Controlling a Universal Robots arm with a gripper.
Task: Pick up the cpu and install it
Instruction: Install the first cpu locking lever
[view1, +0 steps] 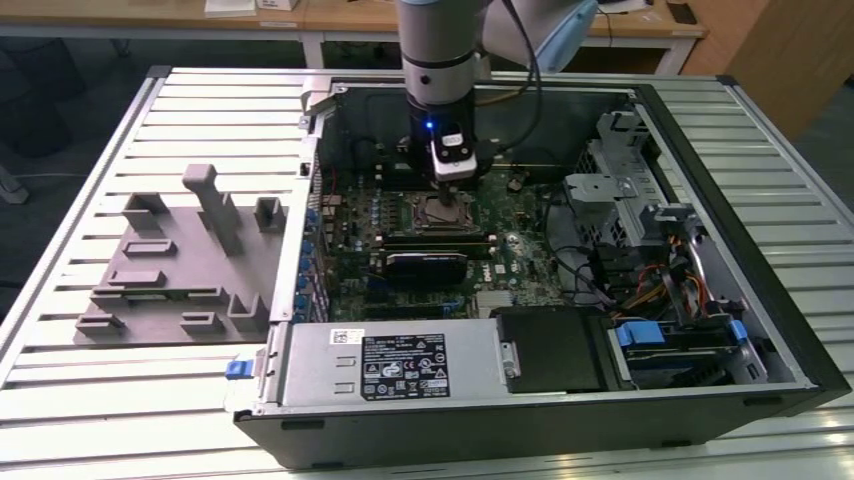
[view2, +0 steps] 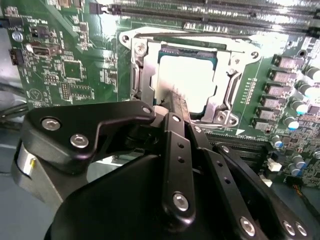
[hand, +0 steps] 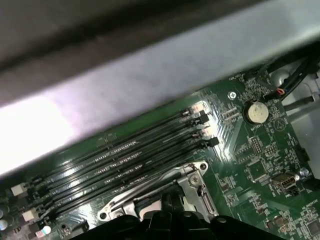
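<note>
- we see the cpu (view2: 187, 80) lying flat in the socket (view2: 145, 75), framed so its pins line up.
- our gripper (view2: 172, 100) hovers just above its edge; its jaws are shut on nothing.

A light grey tubular robot arm (view1: 438, 45) with black joint rings is carrying a small glowing blue light and a white wrist block, a black cable trailing beside it. The matte black metal gripper (view2: 172, 107) is showing silver round-headed screws along its linkage bars.
</note>
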